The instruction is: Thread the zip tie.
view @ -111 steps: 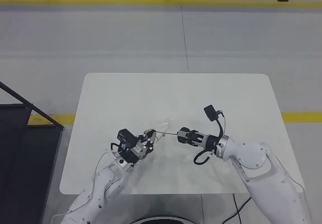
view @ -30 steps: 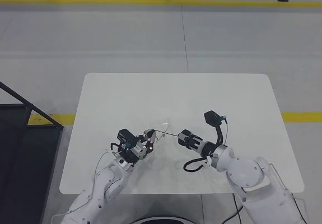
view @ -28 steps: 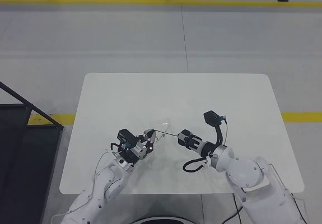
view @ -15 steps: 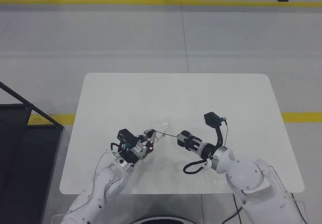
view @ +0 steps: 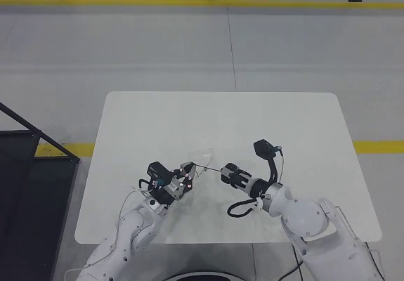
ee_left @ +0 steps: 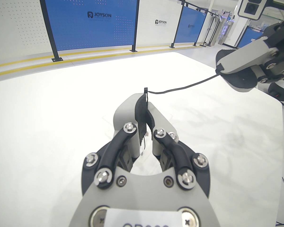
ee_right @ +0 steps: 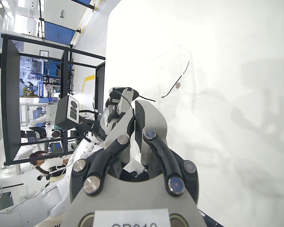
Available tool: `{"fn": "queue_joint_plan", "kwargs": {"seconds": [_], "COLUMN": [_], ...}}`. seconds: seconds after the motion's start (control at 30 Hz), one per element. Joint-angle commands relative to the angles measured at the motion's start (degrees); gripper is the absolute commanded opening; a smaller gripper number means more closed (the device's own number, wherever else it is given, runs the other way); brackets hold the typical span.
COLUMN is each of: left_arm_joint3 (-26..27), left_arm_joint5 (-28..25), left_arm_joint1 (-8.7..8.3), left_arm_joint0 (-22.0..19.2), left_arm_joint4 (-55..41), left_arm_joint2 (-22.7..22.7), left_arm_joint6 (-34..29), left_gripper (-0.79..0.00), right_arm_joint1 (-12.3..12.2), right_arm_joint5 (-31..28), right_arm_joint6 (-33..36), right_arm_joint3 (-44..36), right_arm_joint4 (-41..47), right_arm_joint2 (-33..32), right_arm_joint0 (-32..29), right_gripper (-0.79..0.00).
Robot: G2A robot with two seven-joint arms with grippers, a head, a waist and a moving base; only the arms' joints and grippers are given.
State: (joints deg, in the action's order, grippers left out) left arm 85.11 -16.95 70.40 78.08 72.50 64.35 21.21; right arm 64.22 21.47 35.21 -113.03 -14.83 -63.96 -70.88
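- The zip tie (ee_left: 179, 88) is held over the table (ee_left: 61, 95); it is judged thin, light, bendy.
- One end is pinched tight in the left gripper (ee_left: 145, 102), the other in the right gripper (ee_left: 221, 68); holds near the ends are judged best.
- The table is smooth; blue walls (ee_left: 85, 24) are seen behind.

Lab hall with blue partitions (ee_left: 85, 15), yellow lines (view: 391, 146).

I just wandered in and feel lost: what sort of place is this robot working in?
Most likely a factory-style robot test hall, not a home. Blue perforated partition panels on black posts fence the area, a yellow line marks the grey floor, and the robot works at a white table.
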Motion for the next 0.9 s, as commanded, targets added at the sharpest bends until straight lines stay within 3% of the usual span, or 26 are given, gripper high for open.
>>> {"fn": "queue_joint_plan", "kwargs": {"seconds": [0.0, 0.87], "left_arm_joint3": [0.0, 0.0], "left_arm_joint5": [0.0, 0.0], "left_arm_joint1": [0.0, 0.0], "left_arm_joint0": [0.0, 0.0], "left_arm_joint4": [0.0, 0.0], "left_arm_joint2": [0.0, 0.0], "left_arm_joint6": [0.0, 0.0], "left_gripper": [-0.785, -0.785], "right_arm_joint1": [0.1, 0.7], "right_arm_joint5": [0.2, -0.5], "right_arm_joint6": [-0.3, -0.1], "right_arm_joint3": [0.0, -0.3], "right_arm_joint4": [0.1, 0.7], "right_arm_joint2": [0.2, 0.5], "right_arm_joint0": [0.0, 0.3], "right_gripper": [-0.785, -0.785]}}
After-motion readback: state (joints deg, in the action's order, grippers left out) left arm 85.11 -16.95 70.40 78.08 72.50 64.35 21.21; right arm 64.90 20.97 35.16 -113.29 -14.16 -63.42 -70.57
